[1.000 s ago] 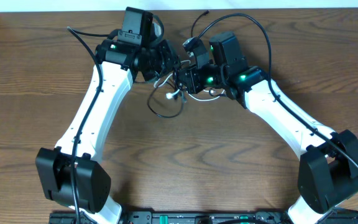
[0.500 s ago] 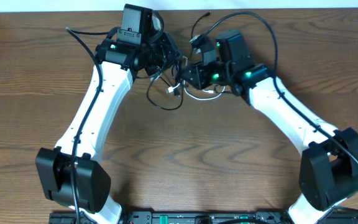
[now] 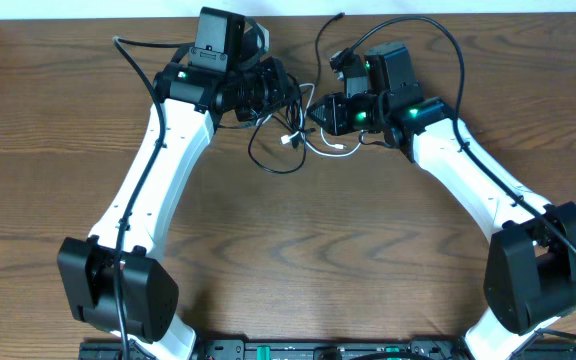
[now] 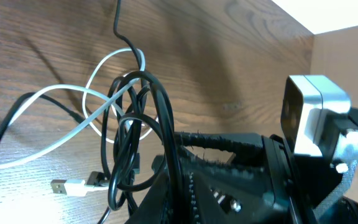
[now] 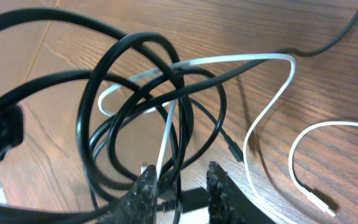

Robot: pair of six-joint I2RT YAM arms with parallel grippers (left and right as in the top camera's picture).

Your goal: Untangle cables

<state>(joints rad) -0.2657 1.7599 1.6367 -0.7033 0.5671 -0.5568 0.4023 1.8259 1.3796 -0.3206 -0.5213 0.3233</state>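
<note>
"Right gripper (image 5: 180,183) is drawn in narrow, with nothing pinched between its fingers."

"And the left gripper (image 3: 274,96)?"

"Black coils hang over one finger. Whether it's clamped, I can't tell."

"Where's the tangle?"

"At the far side of the table (image 3: 298,260), between the two grippers. The white cable (image 4: 39,93) threads through the black loops, and its plug (image 4: 67,185) lies on the wood. One black loop trails nearer, just left of the middle."
</note>
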